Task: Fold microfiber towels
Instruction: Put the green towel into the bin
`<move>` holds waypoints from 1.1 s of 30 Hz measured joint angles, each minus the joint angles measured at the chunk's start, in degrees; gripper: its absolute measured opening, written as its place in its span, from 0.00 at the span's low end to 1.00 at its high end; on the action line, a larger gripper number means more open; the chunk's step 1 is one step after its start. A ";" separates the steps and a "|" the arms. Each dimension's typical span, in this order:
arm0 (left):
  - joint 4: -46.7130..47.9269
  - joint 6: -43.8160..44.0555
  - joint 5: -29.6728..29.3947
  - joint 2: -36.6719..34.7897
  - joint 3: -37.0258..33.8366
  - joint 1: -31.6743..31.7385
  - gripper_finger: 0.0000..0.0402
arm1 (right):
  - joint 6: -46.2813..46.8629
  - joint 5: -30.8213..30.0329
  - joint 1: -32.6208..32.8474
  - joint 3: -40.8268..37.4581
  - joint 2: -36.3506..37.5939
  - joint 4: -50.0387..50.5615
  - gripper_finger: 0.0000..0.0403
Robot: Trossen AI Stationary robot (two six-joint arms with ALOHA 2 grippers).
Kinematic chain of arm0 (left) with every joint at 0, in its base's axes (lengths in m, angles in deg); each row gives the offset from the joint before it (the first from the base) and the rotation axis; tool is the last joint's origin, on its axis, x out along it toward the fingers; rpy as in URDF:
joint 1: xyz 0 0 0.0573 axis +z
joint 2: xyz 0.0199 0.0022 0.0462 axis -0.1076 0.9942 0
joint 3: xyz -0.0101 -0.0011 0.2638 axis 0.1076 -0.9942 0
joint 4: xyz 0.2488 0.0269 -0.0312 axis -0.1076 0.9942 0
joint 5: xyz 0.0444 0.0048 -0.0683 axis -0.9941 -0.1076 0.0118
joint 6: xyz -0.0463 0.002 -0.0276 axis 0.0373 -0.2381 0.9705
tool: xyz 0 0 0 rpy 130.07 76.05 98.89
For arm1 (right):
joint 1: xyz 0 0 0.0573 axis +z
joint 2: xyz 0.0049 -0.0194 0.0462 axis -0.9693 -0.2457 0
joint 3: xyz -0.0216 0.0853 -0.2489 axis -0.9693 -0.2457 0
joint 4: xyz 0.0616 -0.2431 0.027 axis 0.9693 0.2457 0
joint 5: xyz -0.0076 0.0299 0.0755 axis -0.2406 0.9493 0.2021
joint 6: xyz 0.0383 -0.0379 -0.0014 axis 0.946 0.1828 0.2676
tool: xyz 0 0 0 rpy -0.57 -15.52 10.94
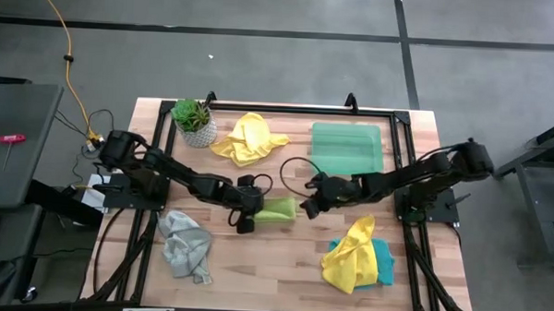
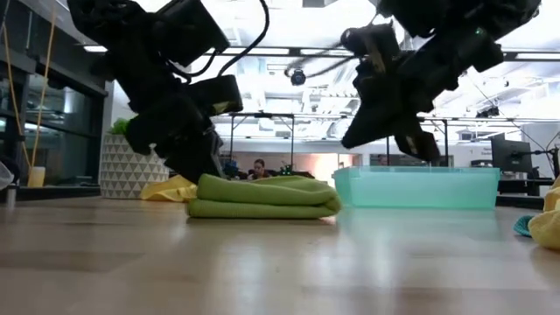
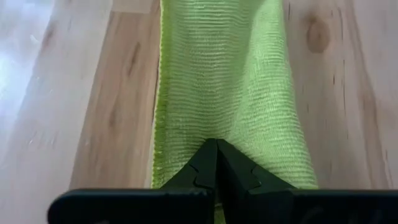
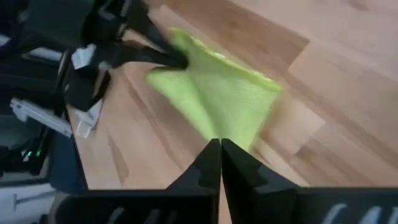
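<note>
The lime green towel (image 1: 277,209) lies in the middle of the table (image 1: 282,266), folded over into a flat bundle with one layer on top of another. Your left gripper (image 3: 217,149) is at the towel's left end with its jaws squeezed together. In the left wrist view the tips sit right on the cloth, and they look like they pinch the edge. Your right gripper (image 4: 220,144) is at the towel's right end. Its jaws are closed too, but in the low view it hangs a little above the table, and I think it holds nothing.

To do this fold well, keep the left jaws low and steady so the layers stay lined up. Press the crease flat before you let go. Lift straight up when you leave, so the cloth does not drag.

More towels wait for you: a grey towel (image 1: 185,245) near the front left, a yellow towel (image 1: 248,139) at the back, and a second yellow towel (image 1: 349,255) lying on a teal-blue towel (image 1: 382,263) at the front right.
</note>
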 joint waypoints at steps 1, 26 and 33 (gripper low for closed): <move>-0.18 -0.02 0.02 -0.02 0.13 0.00 0.00 | 0.22 1.13 -0.59 0.00 -0.30 -0.31 0.04; 6.64 -8.01 0.56 0.81 0.35 -3.10 0.00 | 15.45 5.92 -2.73 0.38 -21.86 -26.42 0.79; 2.33 -9.44 -0.37 1.22 0.23 -0.74 0.00 | 11.62 6.55 -2.73 4.07 -24.34 -23.55 0.79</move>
